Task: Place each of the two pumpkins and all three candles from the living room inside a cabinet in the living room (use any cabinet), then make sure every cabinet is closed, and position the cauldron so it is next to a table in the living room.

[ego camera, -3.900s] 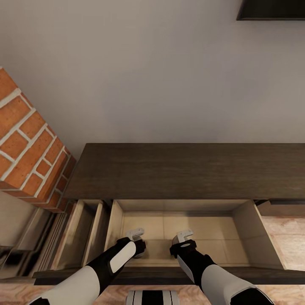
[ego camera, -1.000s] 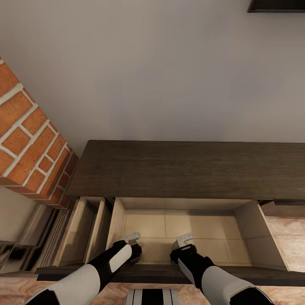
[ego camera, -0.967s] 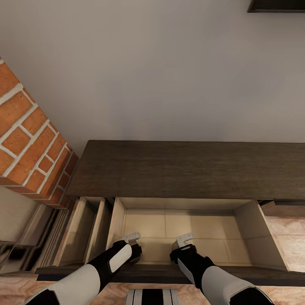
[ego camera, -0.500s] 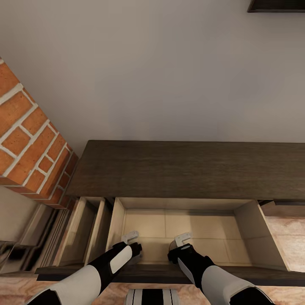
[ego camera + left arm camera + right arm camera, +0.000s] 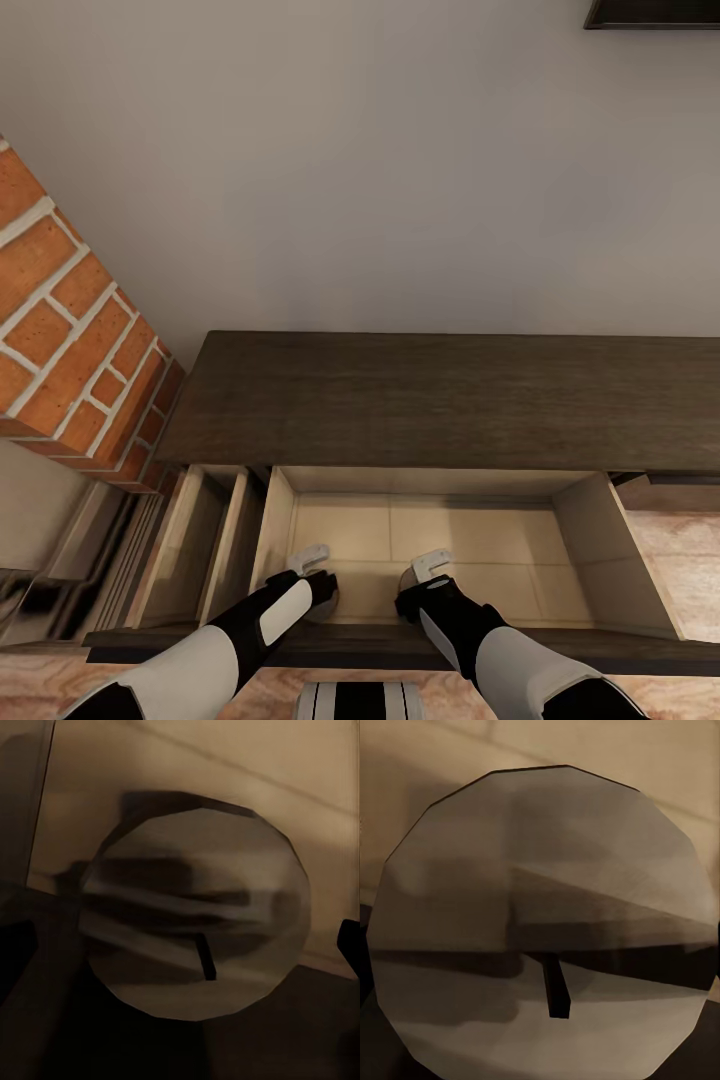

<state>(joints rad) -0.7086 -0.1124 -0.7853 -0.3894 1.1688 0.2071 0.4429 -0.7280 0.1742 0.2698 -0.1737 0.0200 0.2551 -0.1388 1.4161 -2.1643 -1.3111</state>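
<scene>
The dark brown cabinet point(image 5: 450, 400) has its wide drawer point(image 5: 620, 560) pulled out, pale beige inside. Both grippers reach down into it near its front edge. My left gripper point(image 5: 310, 560) hovers over a grey-olive candle point(image 5: 195, 915) that stands on the drawer floor. Its dark fingers point(image 5: 15, 960) sit either side of this candle with a gap, so it is open. My right gripper point(image 5: 432, 567) is close over a second candle point(image 5: 540, 907), which spans the right wrist view, and dark finger edges touch its sides. The pumpkins and the cauldron are out of view.
A red brick column point(image 5: 60, 330) stands left of the cabinet. A narrower open compartment point(image 5: 195, 540) lies left of the drawer. The grey wall rises behind, with a dark shelf point(image 5: 650, 12) at the top right. Wooden floor point(image 5: 670, 560) shows at the right.
Since 3.9 s ago both grippers have drawn back toward the drawer's front edge and sunk lower. Over the last second they barely moved.
</scene>
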